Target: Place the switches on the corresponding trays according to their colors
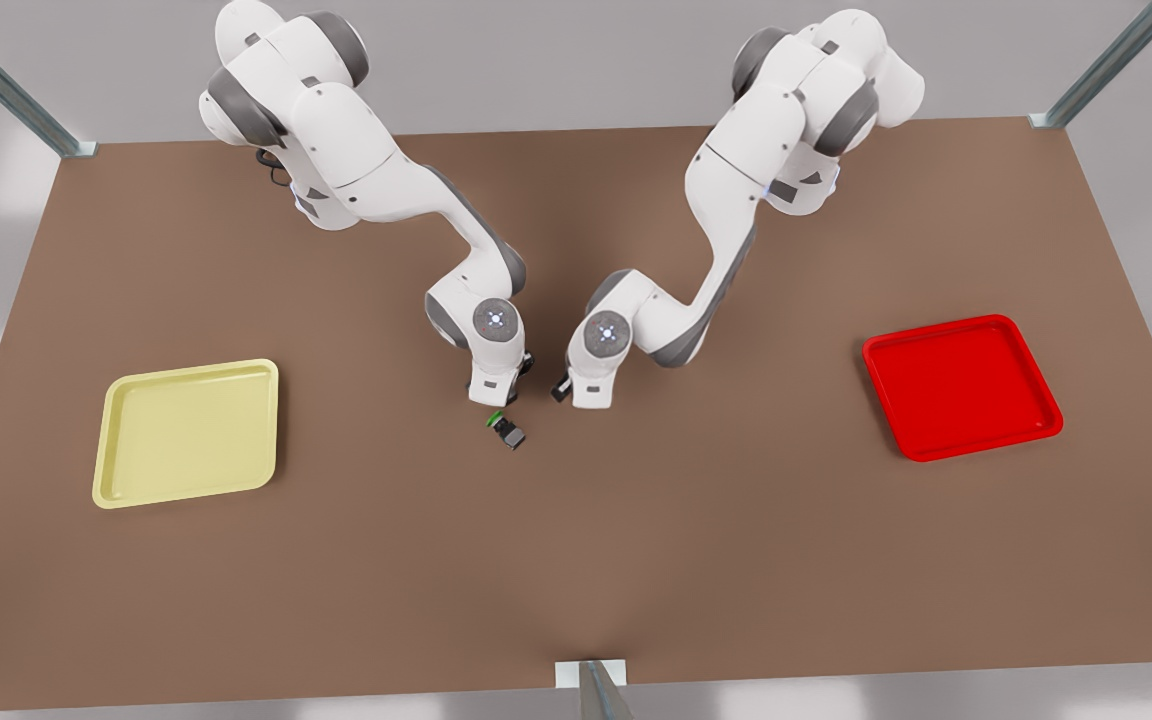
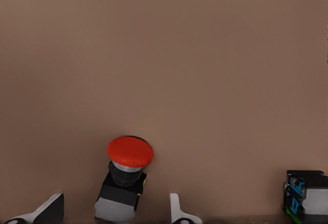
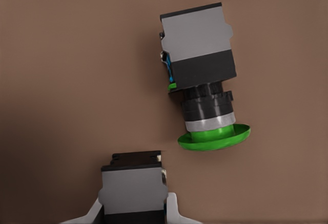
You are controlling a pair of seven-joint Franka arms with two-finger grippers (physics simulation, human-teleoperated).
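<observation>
0 of 2 switches placed; neither tray carries one, both transfers left.
- red switch (image 2: 125, 175): on its side on the worktop (image 1: 576, 560), near the middle, well apart from the red tray (image 1: 961, 385) by the front view's right edge.
- left gripper (image 2: 114, 209): jaws wide, straddling the red switch, gaps on both sides, nothing gripped.
- second switch (image 3: 132, 183): cap hidden, judged the yellow one; near the middle too.
- right gripper (image 3: 134, 209): jaws narrow, fingers against both sides of that body, likely gripping.
- yellow tray (image 1: 186, 432): by the front view's left edge.
- green switch (image 3: 205, 90): lying just beside the right gripper, no part of the job.
</observation>
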